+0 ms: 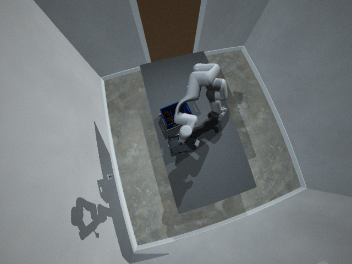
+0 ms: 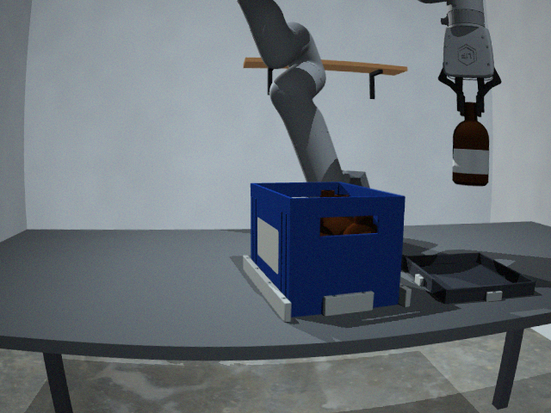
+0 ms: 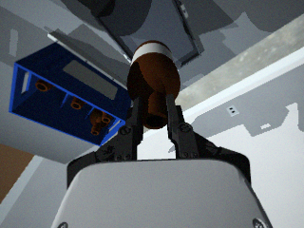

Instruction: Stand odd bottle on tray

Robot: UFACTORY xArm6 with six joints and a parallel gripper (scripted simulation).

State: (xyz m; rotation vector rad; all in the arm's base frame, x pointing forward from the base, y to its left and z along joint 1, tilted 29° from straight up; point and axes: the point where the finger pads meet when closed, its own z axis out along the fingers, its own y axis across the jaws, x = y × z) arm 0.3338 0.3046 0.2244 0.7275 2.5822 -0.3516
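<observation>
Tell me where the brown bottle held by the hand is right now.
In the exterior view the brown bottle hangs upright by its neck from the hand, high above the dark tray, to the right of the blue crate.

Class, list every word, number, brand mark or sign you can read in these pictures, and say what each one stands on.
No readable text anywhere.
Gripper housing: a hexagon emblem with marks inside, too blurred to read.
Bottle label: a plain white band, blank.
Crate side panel: a plain grey patch, blank.
Wall plate: two small squares, no writing.

Open air separates hanging bottle (image 2: 470, 151) from tray (image 2: 511, 288) below.
</observation>
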